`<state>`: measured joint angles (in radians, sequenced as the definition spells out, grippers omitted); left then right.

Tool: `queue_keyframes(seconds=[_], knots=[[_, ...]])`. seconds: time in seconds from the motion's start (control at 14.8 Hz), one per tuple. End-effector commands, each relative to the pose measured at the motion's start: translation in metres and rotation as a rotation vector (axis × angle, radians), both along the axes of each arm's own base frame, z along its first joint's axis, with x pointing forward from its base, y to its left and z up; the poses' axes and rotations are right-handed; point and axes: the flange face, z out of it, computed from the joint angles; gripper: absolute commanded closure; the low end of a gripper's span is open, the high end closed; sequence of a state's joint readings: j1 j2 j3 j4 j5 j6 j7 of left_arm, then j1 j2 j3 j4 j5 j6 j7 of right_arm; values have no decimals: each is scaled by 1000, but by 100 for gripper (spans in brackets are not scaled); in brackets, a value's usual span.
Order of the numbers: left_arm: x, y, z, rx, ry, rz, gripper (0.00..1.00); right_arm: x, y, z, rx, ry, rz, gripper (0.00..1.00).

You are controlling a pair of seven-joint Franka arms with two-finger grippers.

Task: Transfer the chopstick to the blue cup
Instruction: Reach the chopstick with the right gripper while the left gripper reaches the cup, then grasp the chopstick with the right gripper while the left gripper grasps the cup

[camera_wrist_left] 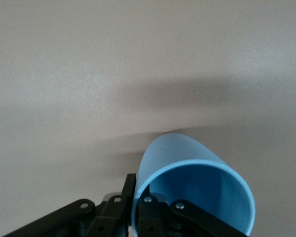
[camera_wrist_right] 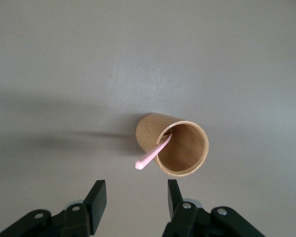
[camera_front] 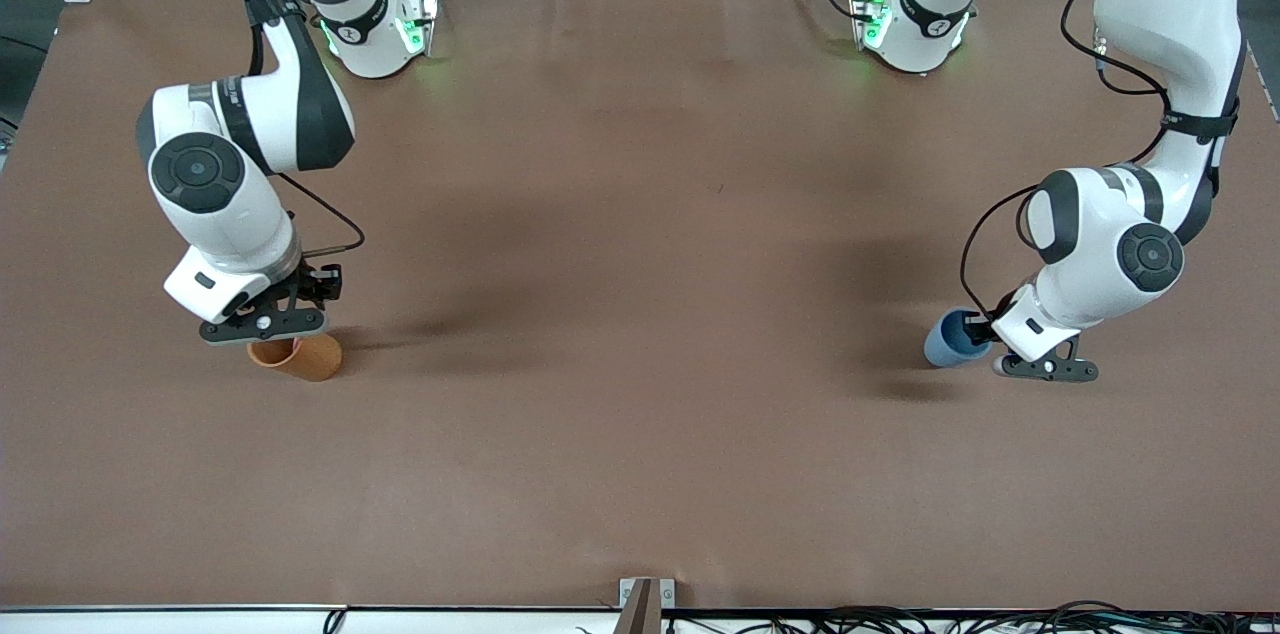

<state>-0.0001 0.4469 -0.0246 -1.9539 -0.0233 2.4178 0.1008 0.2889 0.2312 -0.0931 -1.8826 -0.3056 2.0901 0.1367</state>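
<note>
The blue cup (camera_front: pixel 948 342) (camera_wrist_left: pixel 187 163) stands toward the left arm's end of the table. My left gripper (camera_front: pixel 985 332) (camera_wrist_left: pixel 136 190) is shut on its rim, one finger inside the cup and one outside. A pale pink chopstick (camera_wrist_right: pixel 153 154) leans in an orange-brown cup (camera_front: pixel 305 359) (camera_wrist_right: pixel 180 148) toward the right arm's end, its tip poking out over the rim. My right gripper (camera_front: pixel 272 332) (camera_wrist_right: pixel 135 197) hangs well above that cup, open, with nothing between its fingers (camera_wrist_right: pixel 96 197). In the front view the right hand hides the chopstick.
Brown matting (camera_front: pixel 640 264) covers the table. The two arm bases (camera_front: pixel 380 29) (camera_front: pixel 915 19) stand along the table's edge farthest from the front camera. A small bracket (camera_front: pixel 645 599) and cables sit at the edge nearest that camera.
</note>
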Motion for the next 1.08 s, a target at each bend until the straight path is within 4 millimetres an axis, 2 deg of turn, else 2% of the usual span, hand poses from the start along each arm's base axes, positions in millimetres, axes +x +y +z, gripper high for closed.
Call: queue_keyframes(seconds=[0.0,0.13,0.2,0.4,0.47,0.61,0.74,0.81,0.94,1.01], knots=[[9,-7,46,-16,-24,14,100,2,5,-15,-51,-8,44,43],[18,-42,83,-38,27,54,99,4,3,-25,-63,2,47,43],[16,-60,97,-45,54,72,99,5,1,-28,-65,4,46,46],[-3,-149,129,-90,59,194,99,6,6,-36,-114,2,92,49],[-12,-180,132,-103,68,235,99,6,5,-37,-131,2,103,51],[-36,-247,134,-129,88,291,99,7,3,-37,-138,1,106,53],[-60,-307,125,-143,104,326,99,7,3,-37,-139,0,107,63],[-71,-328,120,-143,110,328,99,8,5,-35,-143,-11,117,65],[-102,-385,100,-143,123,336,99,10,7,-33,-151,-29,136,65],[-111,-400,93,-109,100,333,99,10,7,-33,-153,-29,138,66]])
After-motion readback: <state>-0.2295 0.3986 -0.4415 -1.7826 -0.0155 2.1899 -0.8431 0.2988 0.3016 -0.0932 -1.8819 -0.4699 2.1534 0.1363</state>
